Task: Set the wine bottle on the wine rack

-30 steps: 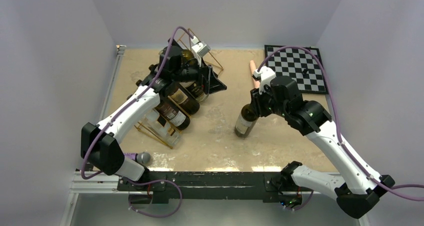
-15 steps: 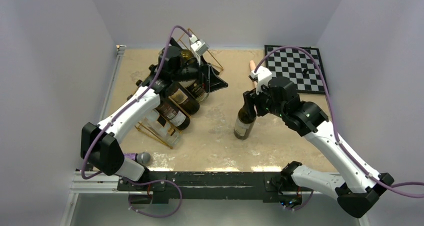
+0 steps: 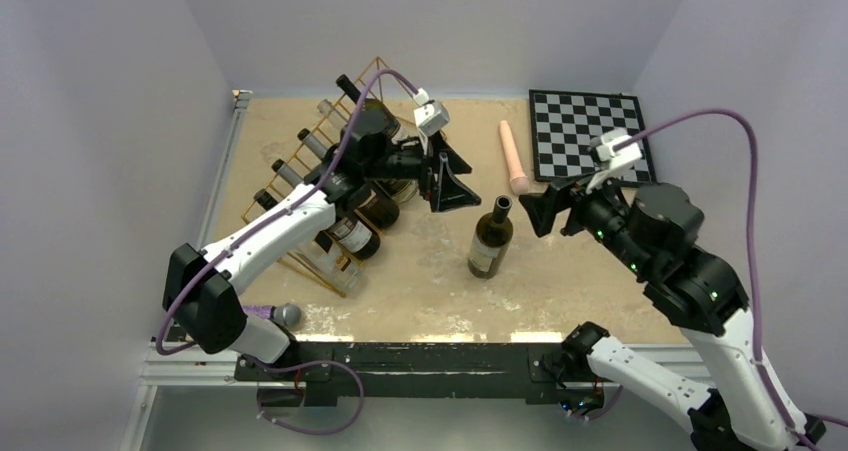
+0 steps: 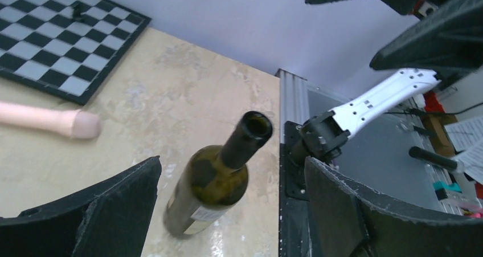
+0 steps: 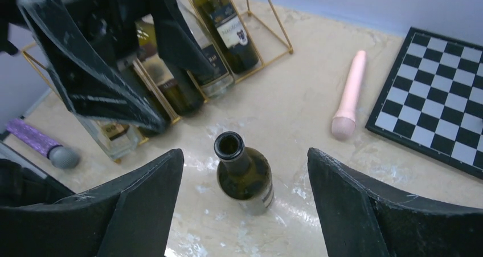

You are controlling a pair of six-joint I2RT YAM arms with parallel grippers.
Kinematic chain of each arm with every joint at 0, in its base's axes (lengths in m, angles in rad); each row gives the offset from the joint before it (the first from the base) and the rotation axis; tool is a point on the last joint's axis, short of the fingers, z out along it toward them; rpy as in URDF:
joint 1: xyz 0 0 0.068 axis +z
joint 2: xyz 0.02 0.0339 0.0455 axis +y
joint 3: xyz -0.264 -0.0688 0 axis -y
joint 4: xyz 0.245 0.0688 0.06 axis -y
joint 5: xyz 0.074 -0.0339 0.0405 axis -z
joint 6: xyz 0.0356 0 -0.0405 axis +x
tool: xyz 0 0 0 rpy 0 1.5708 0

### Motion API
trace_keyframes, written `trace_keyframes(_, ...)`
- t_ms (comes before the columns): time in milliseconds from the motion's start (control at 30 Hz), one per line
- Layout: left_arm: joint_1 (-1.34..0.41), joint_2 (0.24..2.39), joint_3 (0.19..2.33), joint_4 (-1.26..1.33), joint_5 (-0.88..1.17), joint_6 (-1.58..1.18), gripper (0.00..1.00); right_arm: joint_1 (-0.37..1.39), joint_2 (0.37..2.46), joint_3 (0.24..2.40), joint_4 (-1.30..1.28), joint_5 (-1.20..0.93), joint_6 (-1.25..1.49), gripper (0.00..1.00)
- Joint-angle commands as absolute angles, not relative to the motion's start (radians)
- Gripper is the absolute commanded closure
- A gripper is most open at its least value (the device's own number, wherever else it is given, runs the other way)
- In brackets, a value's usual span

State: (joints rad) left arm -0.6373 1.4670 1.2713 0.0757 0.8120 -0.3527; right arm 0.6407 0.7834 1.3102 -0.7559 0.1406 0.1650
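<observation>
The wine bottle [image 3: 490, 239], dark green with an open neck, stands upright on the beige table, held by nothing. My left gripper [image 3: 452, 183] hangs open just left of it, above neck height. In the left wrist view the bottle [image 4: 213, 183] shows between and beyond the spread fingers [image 4: 97, 211]. My right gripper [image 3: 545, 209] is open to the bottle's right, clear of it. The right wrist view shows the bottle [image 5: 245, 174] standing free between the wide fingers [image 5: 353, 205]. The gold wire wine rack [image 3: 310, 139] at the left back holds several bottles.
A black-and-white chessboard [image 3: 590, 136] lies at the back right with one small dark piece on it. A pink cylinder [image 3: 514, 156] lies between board and rack. A purple-handled object [image 3: 270, 314] rests near the front left edge.
My right gripper opened, let go of the bottle and drew back to the right. The left arm moved a little toward the bottle, still reaching over the rack.
</observation>
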Motion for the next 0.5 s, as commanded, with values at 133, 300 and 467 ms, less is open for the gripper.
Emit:
trace_keyframes(133, -0.766, 1.545, 1.306, 0.175, 0.822, -0.270, 0.01, 0.642, 0.682, 1.343, -0.792, 0.207, 0.198, 0.17)
trace_keyframes(300, -0.798, 1.598, 1.384, 0.056, 0.740, -0.193, 0.01, 0.641, 0.663, 1.328, -0.802, 0.233, 0.197, 0.17)
trace_keyframes(467, -0.849, 1.617, 1.383, 0.037, 0.666, -0.140, 0.07, 0.641, 0.663, 1.313, -0.801, 0.240, 0.201, 0.17)
